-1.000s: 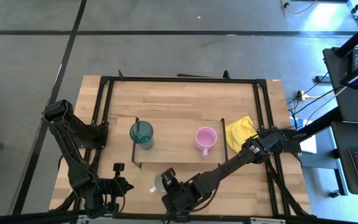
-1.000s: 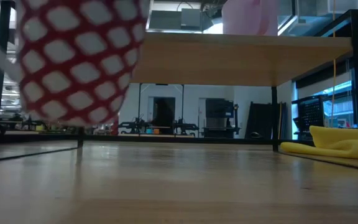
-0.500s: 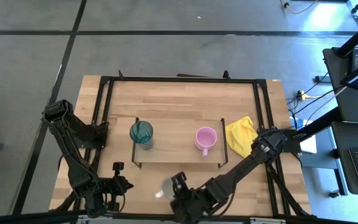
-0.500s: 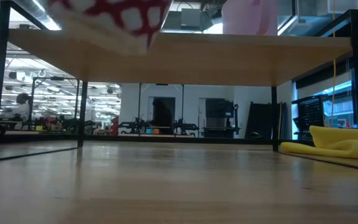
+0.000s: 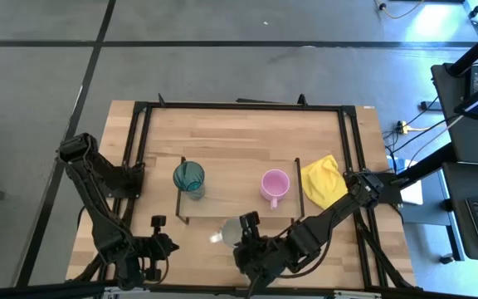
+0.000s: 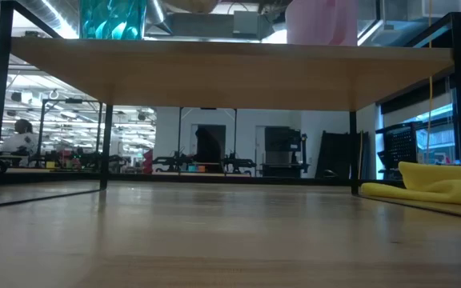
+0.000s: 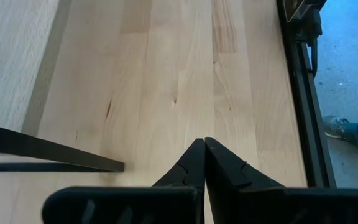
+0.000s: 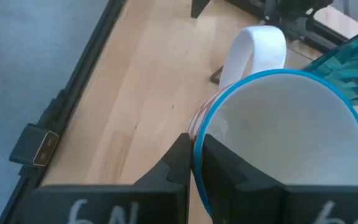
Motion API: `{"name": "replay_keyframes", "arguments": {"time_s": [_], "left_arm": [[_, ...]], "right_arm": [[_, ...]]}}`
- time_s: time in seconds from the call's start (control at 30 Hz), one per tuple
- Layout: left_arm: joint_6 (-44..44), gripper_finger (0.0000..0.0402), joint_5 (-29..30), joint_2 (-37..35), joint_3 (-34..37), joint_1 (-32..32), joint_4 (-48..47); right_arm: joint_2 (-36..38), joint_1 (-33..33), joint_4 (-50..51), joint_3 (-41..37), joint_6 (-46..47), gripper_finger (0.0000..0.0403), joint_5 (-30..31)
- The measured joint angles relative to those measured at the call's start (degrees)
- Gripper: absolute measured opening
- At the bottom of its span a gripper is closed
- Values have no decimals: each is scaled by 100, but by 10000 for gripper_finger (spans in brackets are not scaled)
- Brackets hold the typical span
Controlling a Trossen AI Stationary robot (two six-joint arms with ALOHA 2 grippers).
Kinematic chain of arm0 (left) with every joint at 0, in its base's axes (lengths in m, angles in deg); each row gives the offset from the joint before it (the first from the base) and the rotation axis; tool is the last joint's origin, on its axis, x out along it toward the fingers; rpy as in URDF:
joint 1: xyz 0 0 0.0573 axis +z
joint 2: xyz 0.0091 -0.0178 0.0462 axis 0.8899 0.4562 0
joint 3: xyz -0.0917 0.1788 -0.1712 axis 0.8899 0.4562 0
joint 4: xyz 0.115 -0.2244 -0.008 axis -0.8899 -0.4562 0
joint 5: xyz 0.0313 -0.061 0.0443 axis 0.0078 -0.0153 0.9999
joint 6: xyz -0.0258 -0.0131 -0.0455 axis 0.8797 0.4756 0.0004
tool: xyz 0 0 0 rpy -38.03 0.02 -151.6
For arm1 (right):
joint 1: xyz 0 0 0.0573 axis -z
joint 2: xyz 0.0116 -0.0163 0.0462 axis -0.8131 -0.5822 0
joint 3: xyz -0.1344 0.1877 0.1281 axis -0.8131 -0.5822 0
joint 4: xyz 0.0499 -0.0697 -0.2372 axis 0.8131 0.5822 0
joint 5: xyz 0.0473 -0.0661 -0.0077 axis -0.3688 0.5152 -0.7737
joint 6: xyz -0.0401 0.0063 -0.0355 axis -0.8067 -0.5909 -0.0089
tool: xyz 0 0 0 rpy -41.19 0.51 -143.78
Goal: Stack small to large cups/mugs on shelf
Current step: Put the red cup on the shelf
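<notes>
The teal tumbler [image 5: 189,178] and the pink mug [image 5: 275,184] stand on the low wooden shelf [image 5: 231,199]; both also show in the low view, the tumbler [image 6: 112,18] and the pink mug [image 6: 322,22]. My right gripper [image 5: 237,237] is shut on the cream-white mug [image 5: 225,234], which has a red lattice pattern and a blue rim, just in front of the shelf's near edge. My left gripper [image 5: 166,247] is shut and empty, low over the table at the near left, and shows in its wrist view [image 7: 204,146]. My right gripper [image 8: 194,149] pinches the mug's wall at the blue rim [image 8: 199,132], one finger inside and one outside. The hold is about a quarter turn round the rim from the white handle [image 8: 253,46]. The mug is lifted clear of the table, mouth up.
A yellow cloth [image 5: 322,178] lies on the table right of the shelf and shows in the low view [image 6: 430,182]. Thin black shelf legs [image 7: 48,152] stand near my left gripper. A black frame [image 5: 351,141] edges the tabletop.
My right gripper has gone up with the cream-white mug and a little toward the far edge and the shelf. The mug, low in front of the shelf a second ago, has risen out of the top of the low view.
</notes>
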Motion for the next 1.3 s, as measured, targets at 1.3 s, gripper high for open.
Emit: {"name": "replay_keyframes", "arguments": {"time_s": [1.3], "left_arm": [[180, 1, -4, 0, 0, 2, -79]], "right_arm": [[469, 1232, 1121, -7, -610, 31, -685]]}}
